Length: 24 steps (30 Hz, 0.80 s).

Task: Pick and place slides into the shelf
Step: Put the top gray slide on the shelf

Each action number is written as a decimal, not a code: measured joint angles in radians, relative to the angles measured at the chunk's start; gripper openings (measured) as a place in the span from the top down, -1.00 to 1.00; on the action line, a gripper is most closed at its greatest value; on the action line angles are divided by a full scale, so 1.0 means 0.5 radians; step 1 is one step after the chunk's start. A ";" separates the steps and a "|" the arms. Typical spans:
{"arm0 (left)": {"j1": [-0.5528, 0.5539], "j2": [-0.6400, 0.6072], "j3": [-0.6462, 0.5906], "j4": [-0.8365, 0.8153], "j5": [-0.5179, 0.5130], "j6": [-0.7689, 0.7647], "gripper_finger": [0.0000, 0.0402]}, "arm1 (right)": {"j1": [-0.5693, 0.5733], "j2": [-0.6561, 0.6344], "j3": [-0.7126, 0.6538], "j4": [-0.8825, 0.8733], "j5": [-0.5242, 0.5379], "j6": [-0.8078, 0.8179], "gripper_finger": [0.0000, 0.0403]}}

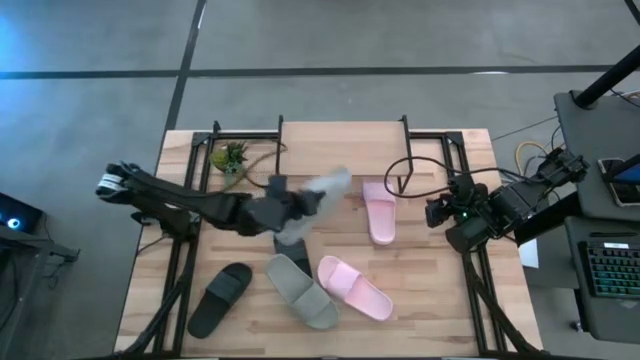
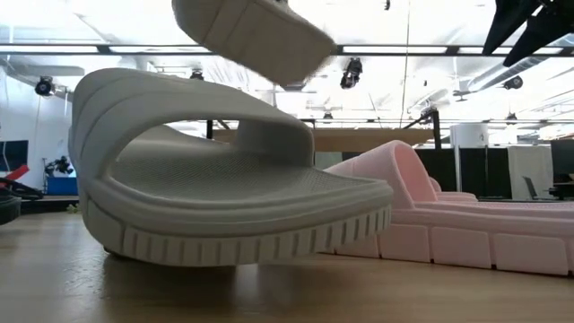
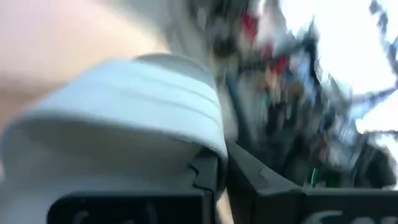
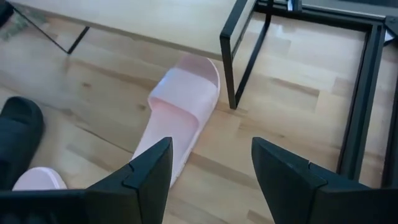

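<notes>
The left gripper, jaws pinched on 1 light grey slide, holds it aloft just before the shelf, long axis slanting toward it; the right gripper waits spread.

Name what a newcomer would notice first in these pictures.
A grey slide hangs in the air mid-table, clamped in the left end effector. Its mate lies on the table at the front beside a pink slide. The right end effector hovers open near a second pink slide.
</notes>
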<state>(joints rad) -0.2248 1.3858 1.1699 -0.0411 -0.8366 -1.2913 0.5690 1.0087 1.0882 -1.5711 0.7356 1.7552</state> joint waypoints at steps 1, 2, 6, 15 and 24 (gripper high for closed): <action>0.002 -0.018 0.029 0.010 -0.149 0.104 1.00 | 0.000 -0.003 0.000 0.000 0.010 0.008 -0.04; 0.013 -0.024 0.056 0.022 -0.309 0.218 1.00 | 0.000 -0.004 0.000 0.000 0.032 0.021 -0.04; 0.157 0.053 0.129 0.284 -0.583 0.629 1.00 | -0.001 0.000 0.000 0.000 0.102 0.049 -0.04; 0.520 0.559 0.360 0.609 -0.353 1.025 1.00 | -0.057 -0.001 -0.001 0.000 0.105 0.102 -0.04; 0.696 0.843 0.391 0.559 -0.163 0.731 0.79 | -0.057 0.004 -0.001 0.000 0.105 0.162 -0.04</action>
<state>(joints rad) 0.1233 1.8072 1.3654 0.2383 -0.9181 -0.9260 0.5404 1.0107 1.0878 -1.5710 0.7879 1.8362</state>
